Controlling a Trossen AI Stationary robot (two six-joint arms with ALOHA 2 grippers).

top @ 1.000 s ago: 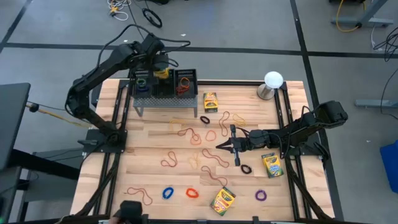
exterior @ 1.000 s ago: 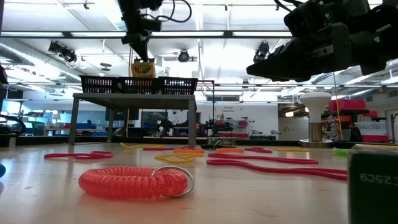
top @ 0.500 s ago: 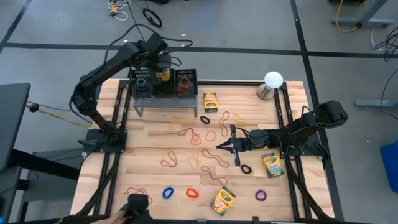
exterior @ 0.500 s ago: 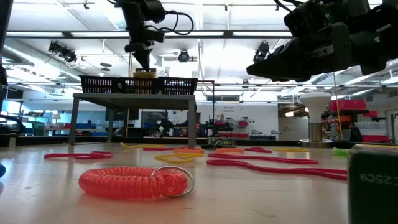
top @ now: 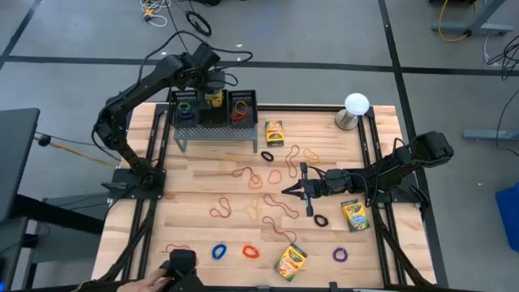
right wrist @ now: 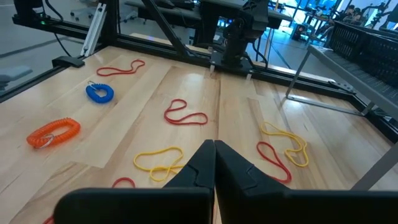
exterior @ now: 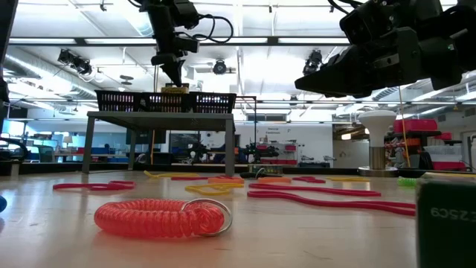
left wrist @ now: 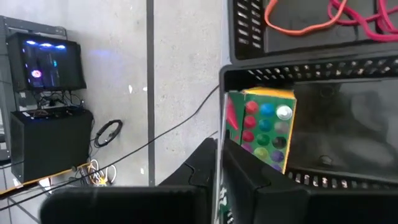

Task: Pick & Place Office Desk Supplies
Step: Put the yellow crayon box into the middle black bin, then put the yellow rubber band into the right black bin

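A yellow-and-green crayon box stands in the middle compartment of the black mesh tray, which sits on a raised stand at the table's far left. My left gripper is above it, starting to open. The tray's other compartments hold a green band and red and orange bands. More crayon boxes and many rubber-band loops lie flat on the wooden top. My right gripper hovers shut over the table's middle right. My left gripper has the crayon box's upper end between its two fingers, which stand only a sliver apart. The fingers slant down from above the tray's far side. The box stands upright, its lower part inside the compartment; whether it rests on the tray's floor is hidden.
A white ball on a metal base stands at the far right corner. Coiled loops lie near the front edge: blue, orange, purple. A person's hand with a dark device shows at the near edge.
My left gripper has gone down and a little toward the table's right with the crayon box. The box was clear above the tray's rim. It now stands sunk in the middle compartment, only its top showing over the rim in the low view.
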